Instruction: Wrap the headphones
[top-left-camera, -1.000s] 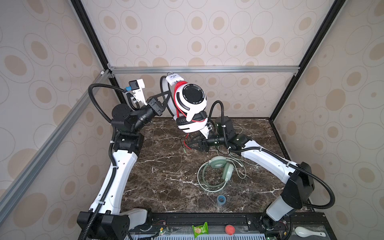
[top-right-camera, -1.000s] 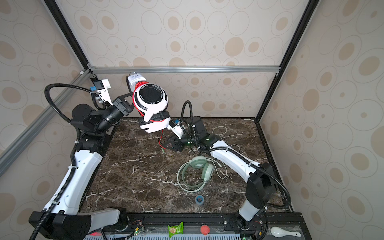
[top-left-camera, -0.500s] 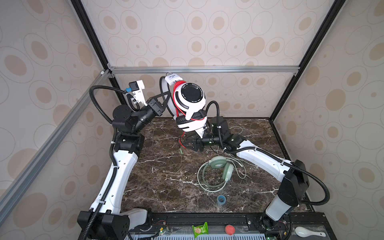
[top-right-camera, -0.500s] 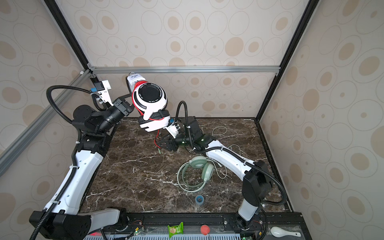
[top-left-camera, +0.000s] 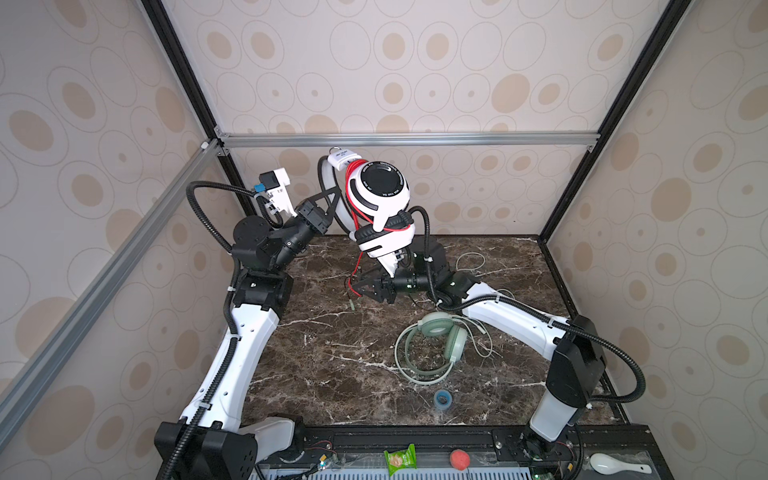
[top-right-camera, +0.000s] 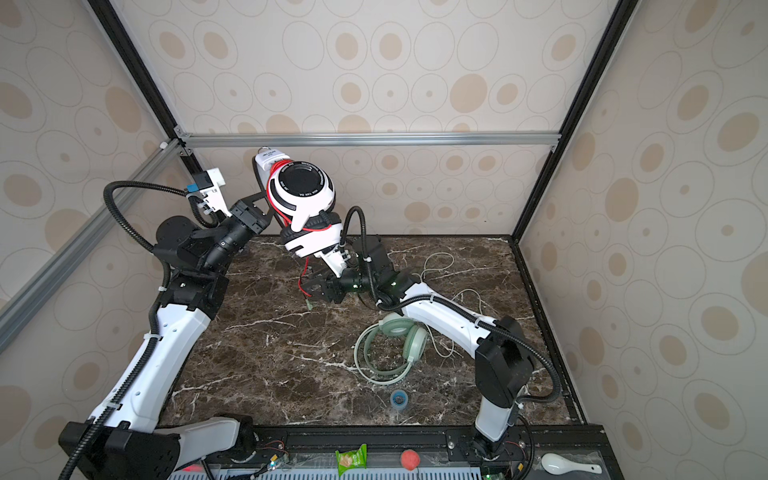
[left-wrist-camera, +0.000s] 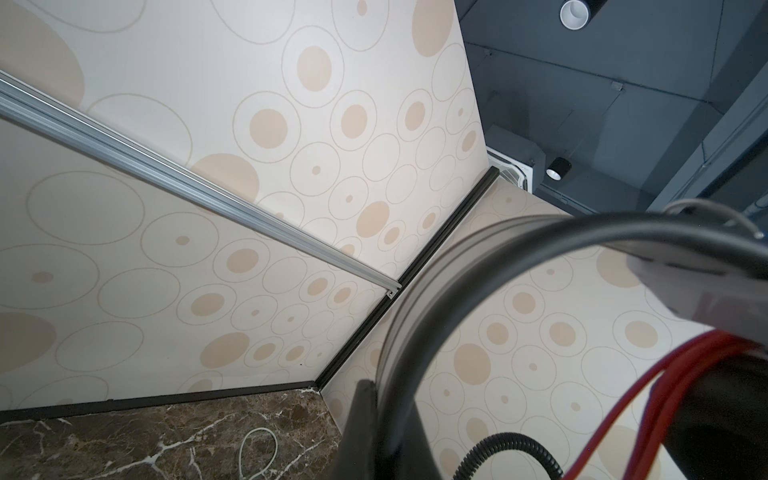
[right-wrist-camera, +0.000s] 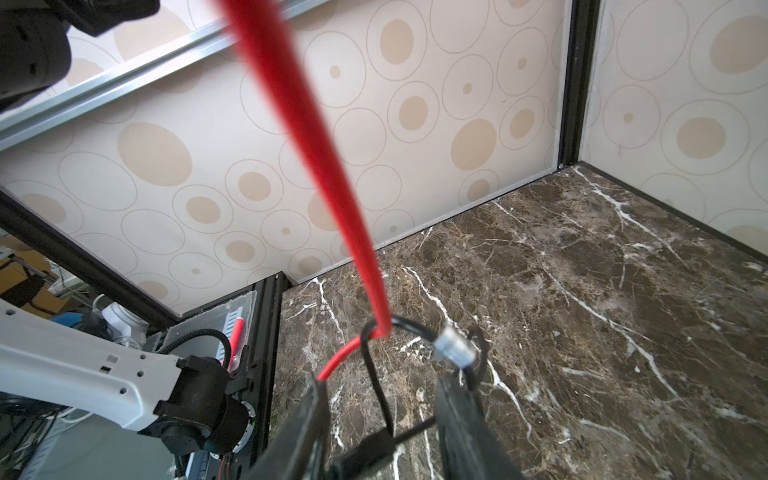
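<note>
1. Since your left gripper (top-left-camera: 330, 203) is clamped on the headband of the white-and-black headphones (top-left-camera: 380, 195), that pair hangs in the air over the back of the table (top-left-camera: 332, 353). The cups are folded together and the band arches toward the left arm.
2. You've got the red cable (top-left-camera: 356, 266) looped around the cups a few times. The spare tail drops nearly straight down to the right gripper (top-left-camera: 365, 286), and the plug (top-left-camera: 352, 305) dangles just below it.
3. In the right wrist view the jaws stand partway apart. The cable comes in taut and bends off beside one of its fingers (right-wrist-camera: 307, 415). I honestly can't tell if it's pinched or just hooked there.
4. What matters here is that the headphones sit up and a bit behind the right gripper, and the tail's long axis is close to vertical. I reckon another turn means carrying that tail up and round the cups. The right arm is nearer, since the left one's busy.
5. You'll see the mint green headphones (top-left-camera: 436, 332) lying flat beside the right forearm, with their pale cable (top-left-camera: 469, 262) sprawled behind and not wrapped yet.
</note>
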